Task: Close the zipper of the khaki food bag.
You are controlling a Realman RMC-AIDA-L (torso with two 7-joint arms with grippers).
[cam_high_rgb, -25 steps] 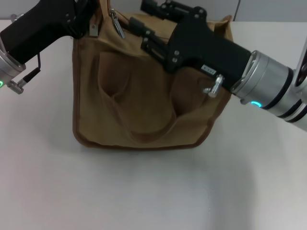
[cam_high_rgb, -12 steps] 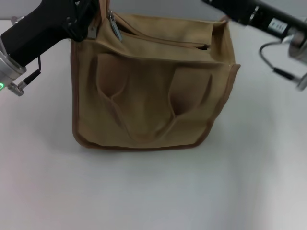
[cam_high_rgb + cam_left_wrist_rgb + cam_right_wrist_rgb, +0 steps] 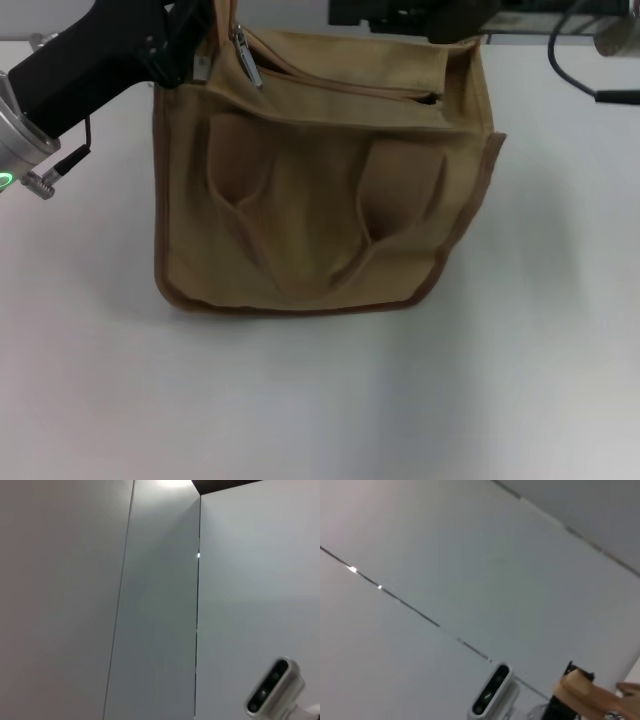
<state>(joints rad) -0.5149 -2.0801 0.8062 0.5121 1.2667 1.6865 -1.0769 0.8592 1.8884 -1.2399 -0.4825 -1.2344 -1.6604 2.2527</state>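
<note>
The khaki food bag (image 3: 310, 220) stands in the middle of the white table in the head view, its one loop handle hanging on the front. The zipper (image 3: 340, 82) runs across the top panel, with a small dark gap near its right end. Its silver pull tab (image 3: 245, 58) hangs at the left end. My left gripper (image 3: 200, 45) is shut on the bag's top left corner, right beside the pull tab. My right gripper (image 3: 400, 12) hovers behind the bag's far edge, partly cut off by the frame. A strip of the khaki food bag (image 3: 585, 692) shows in the right wrist view.
The white table (image 3: 320, 400) spreads out in front of the bag and to both sides. A loose cable (image 3: 570, 60) hangs from the right arm at the back right. The left wrist view holds only wall panels and the right wrist camera (image 3: 272, 685).
My right arm has lifted off the bag's top and pulled back behind its far edge. The left gripper has held its place on the corner.
</note>
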